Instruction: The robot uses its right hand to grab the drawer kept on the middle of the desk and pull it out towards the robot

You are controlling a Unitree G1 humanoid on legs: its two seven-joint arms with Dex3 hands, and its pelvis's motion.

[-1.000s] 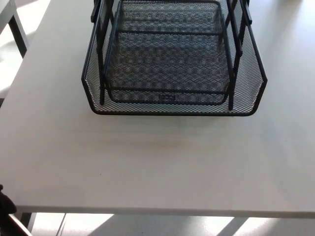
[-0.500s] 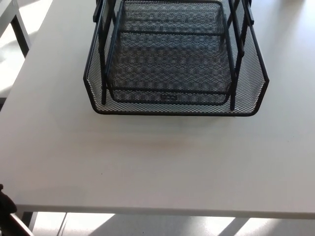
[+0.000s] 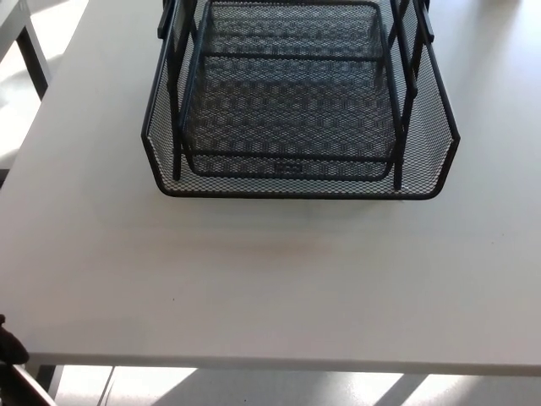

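Desk [image 3: 254, 288], white: 1. Black mesh drawer unit [image 3: 300, 182] on it: 1, showing 2 trays, 1 stacked inside and above the other. Upright black frame posts at its front: 2. Second table, corner and leg [image 3: 34, 59] at upper left: 1.

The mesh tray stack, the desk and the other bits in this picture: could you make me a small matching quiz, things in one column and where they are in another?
Things:
1. mesh drawer
2. outer mesh tray
3. white desk
4. dark object

Places:
A. at the picture's lower left corner, off the desk edge
B. inside the frame, upper middle
C. under everything, filling most of the view
D. around the drawer, its front rim nearest the robot

Pairs: 1-B, 2-D, 3-C, 4-A
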